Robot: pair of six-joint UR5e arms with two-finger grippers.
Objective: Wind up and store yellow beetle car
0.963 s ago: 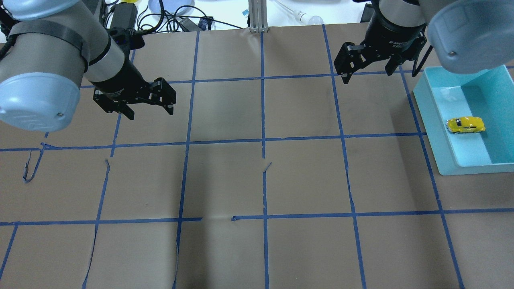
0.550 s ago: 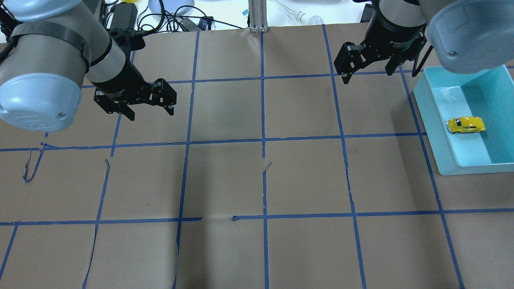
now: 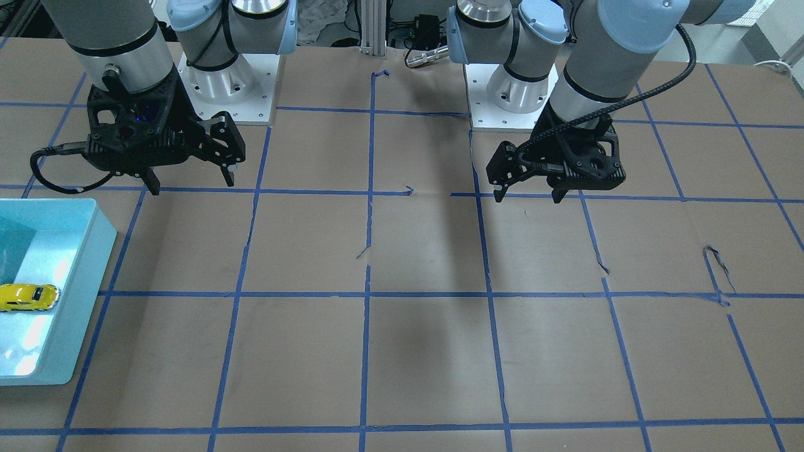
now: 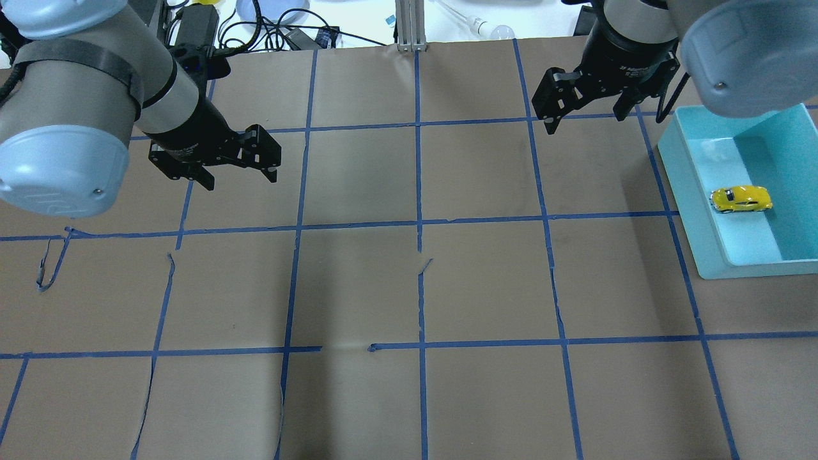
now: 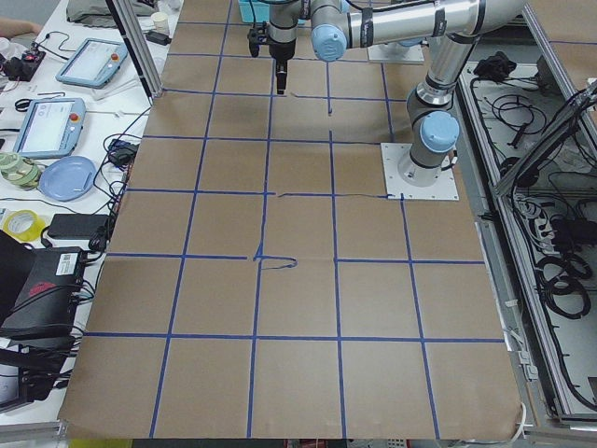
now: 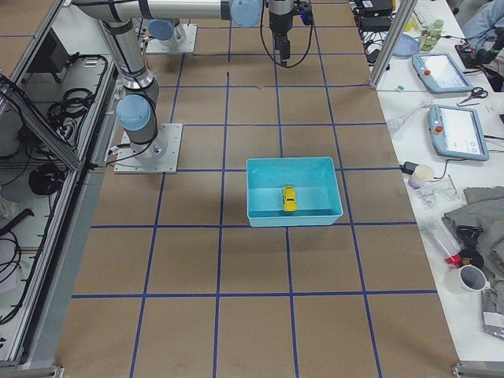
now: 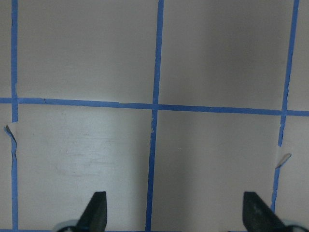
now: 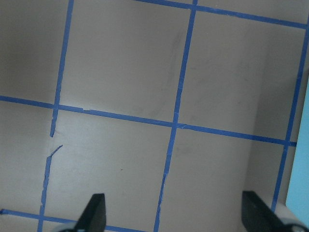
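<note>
The yellow beetle car lies inside the teal bin at the table's right side, near the middle of the bin's floor. It also shows in the front view and the right side view. My right gripper is open and empty, hovering above the paper to the left of the bin's far corner, apart from the car. My left gripper is open and empty over the left half of the table. Each wrist view shows two spread fingertips over bare paper, and the right one also shows the bin's edge.
Brown paper with a blue tape grid covers the table. Cables and devices lie past the far edge, beside an aluminium post. The arm bases stand at the robot side.
</note>
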